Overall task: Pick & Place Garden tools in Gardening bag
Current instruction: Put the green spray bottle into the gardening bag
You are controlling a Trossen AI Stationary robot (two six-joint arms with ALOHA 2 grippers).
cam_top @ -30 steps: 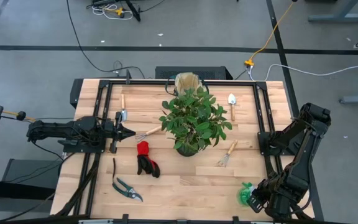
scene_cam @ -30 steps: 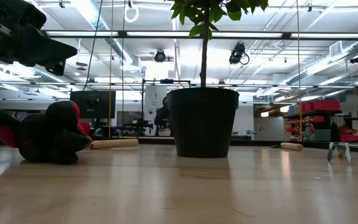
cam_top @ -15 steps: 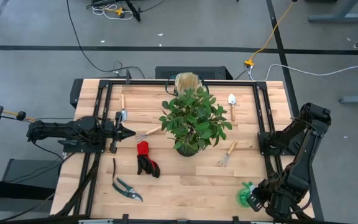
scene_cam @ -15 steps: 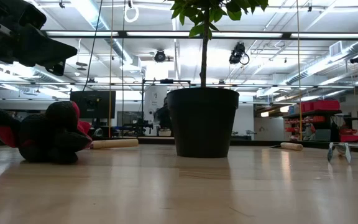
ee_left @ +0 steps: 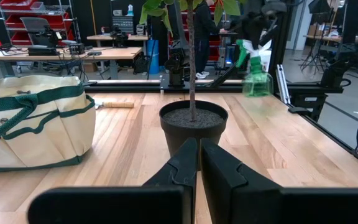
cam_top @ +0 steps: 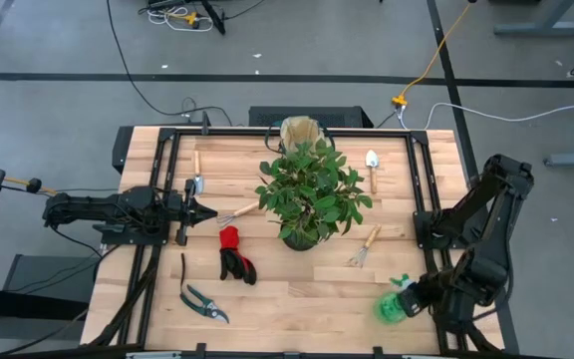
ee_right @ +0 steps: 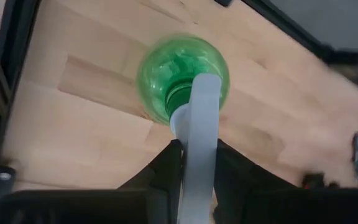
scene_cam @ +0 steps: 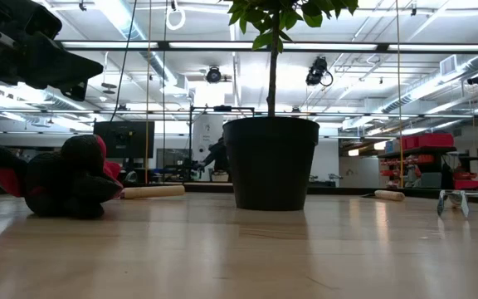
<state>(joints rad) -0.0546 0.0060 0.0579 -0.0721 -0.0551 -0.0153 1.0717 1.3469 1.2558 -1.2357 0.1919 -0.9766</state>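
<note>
Barely begun: the right gripper (ee_right: 197, 163) has its jaws clenched on the green spray bottle (cam_top: 395, 304) at the counter's five o'clock, the left gripper (cam_top: 210, 211) idles pinched together, and the gardening bag (cam_top: 302, 132) waits at twelve o'clock.

Beyond the right gripper (ee_right: 194, 163), the green spray bottle (ee_right: 180, 76) is smeared by motion, its lower body hidden behind its own shoulder and white head, so whether it touches the table (ee_right: 92, 93) cannot be told. Ahead of the left gripper (ee_left: 199, 163), the gardening bag (ee_left: 33, 121) is cut off by the picture's edge, its inside hidden. Above that gripper, the plant (ee_left: 191, 59) loses its foliage past the frame, and from above its leaves (cam_top: 310, 189) cover most of its pot.
</note>
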